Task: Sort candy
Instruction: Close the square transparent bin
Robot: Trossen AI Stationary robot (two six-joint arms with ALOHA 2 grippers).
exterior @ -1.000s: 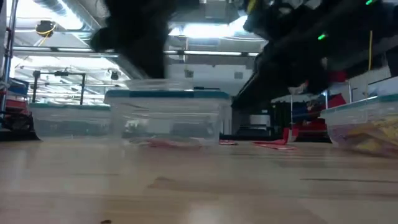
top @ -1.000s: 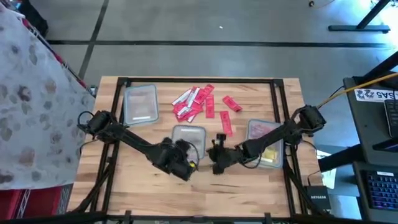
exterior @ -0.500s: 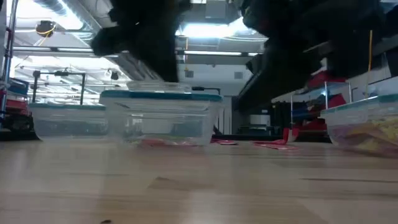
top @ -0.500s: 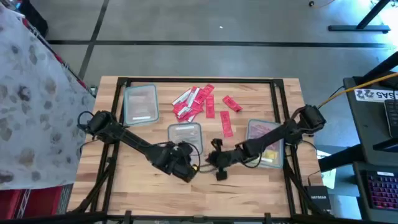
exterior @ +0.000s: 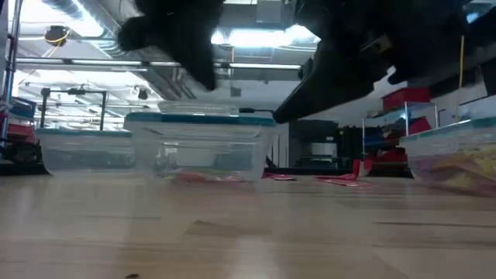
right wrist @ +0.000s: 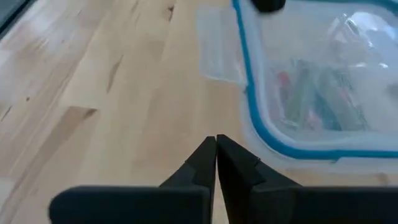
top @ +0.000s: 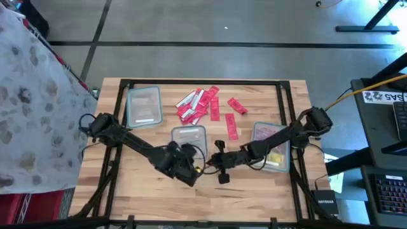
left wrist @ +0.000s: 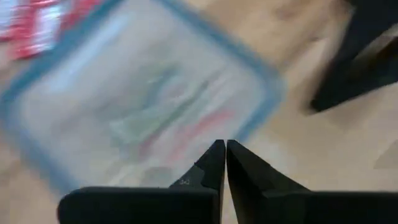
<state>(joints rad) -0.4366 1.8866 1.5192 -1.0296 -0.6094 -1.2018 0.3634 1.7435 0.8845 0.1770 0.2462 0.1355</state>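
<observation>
From above, the left gripper (top: 191, 159) and right gripper (top: 218, 164) meet near the table's (top: 254, 184) front, beside the middle tub (top: 189, 137), while loose red candy (top: 200, 105) lies scattered toward the far edge. In the left wrist view, the left gripper's fingers (left wrist: 211, 165) are clenched together, empty, over that tub. In the right wrist view, the right gripper's fingers (right wrist: 204, 163) are likewise pressed closed on nothing above bare wood.

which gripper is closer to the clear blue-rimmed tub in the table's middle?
Left. The left gripper sits just off the near edge of the clear blue-rimmed tub, fingers shut. The right gripper, also shut, is farther out, past the tub's near right corner over bare wood.
</observation>
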